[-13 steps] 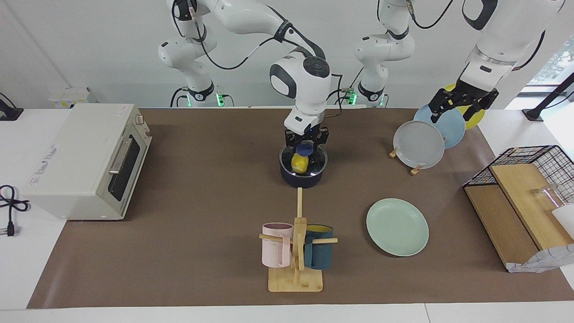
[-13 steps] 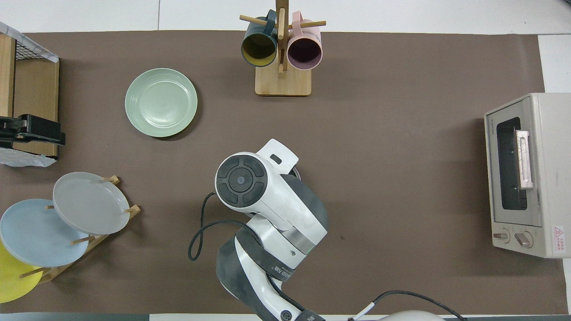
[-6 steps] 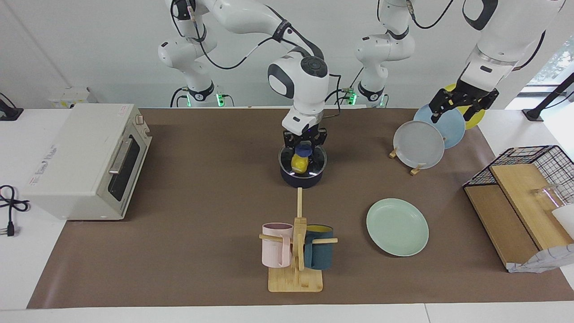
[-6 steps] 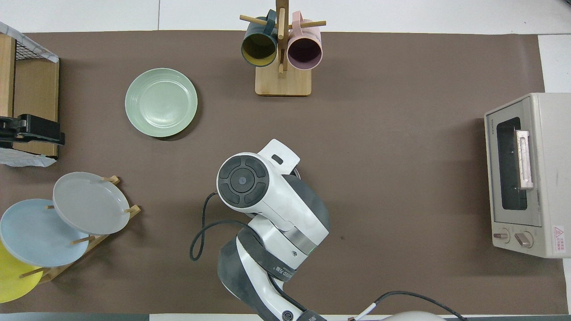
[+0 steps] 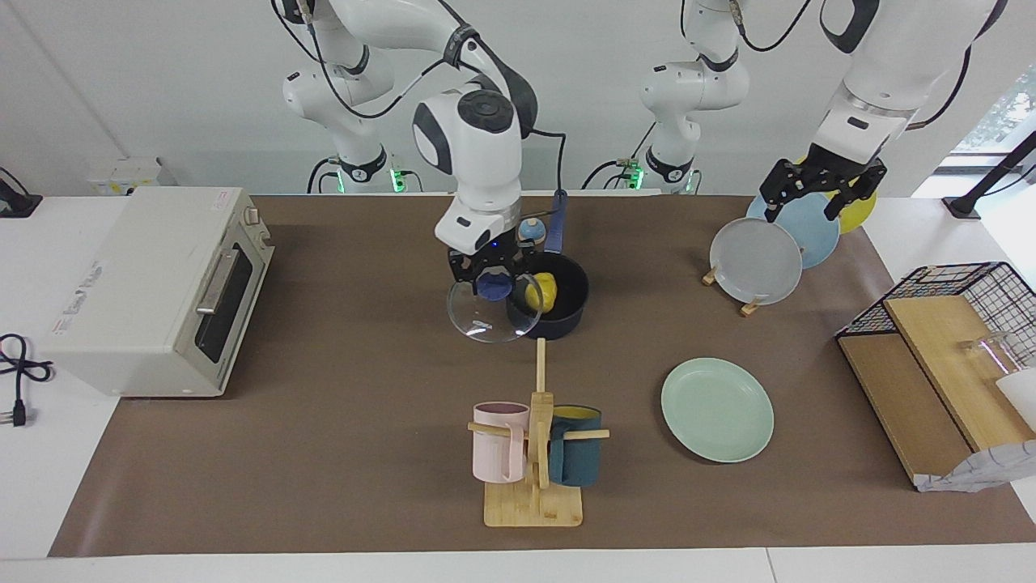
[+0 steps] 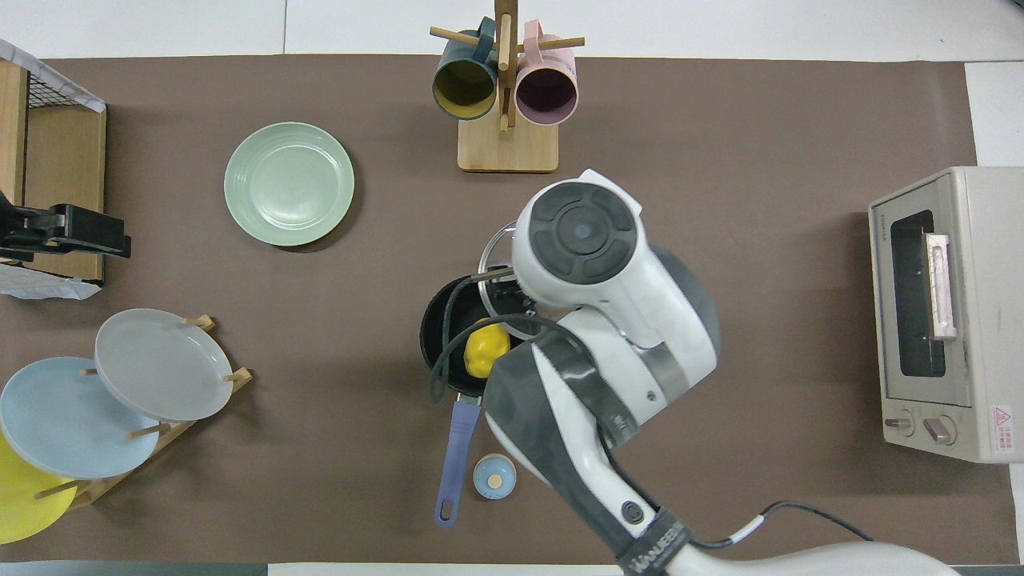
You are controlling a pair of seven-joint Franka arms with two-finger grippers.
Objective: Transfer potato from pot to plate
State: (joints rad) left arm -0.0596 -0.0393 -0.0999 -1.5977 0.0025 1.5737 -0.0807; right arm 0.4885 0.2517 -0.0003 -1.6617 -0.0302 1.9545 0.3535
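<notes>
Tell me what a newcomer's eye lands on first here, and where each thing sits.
The right arm's tool holds a round glass lid with a blue knob in the air, just off the dark navy saucepan at mid-table. In the open pan lies the small bright-yellow potato. The pale mint-green plate lies bare farther from the robots, toward the left arm's end, while the left arm's tool waits over the rack of upright plates.
</notes>
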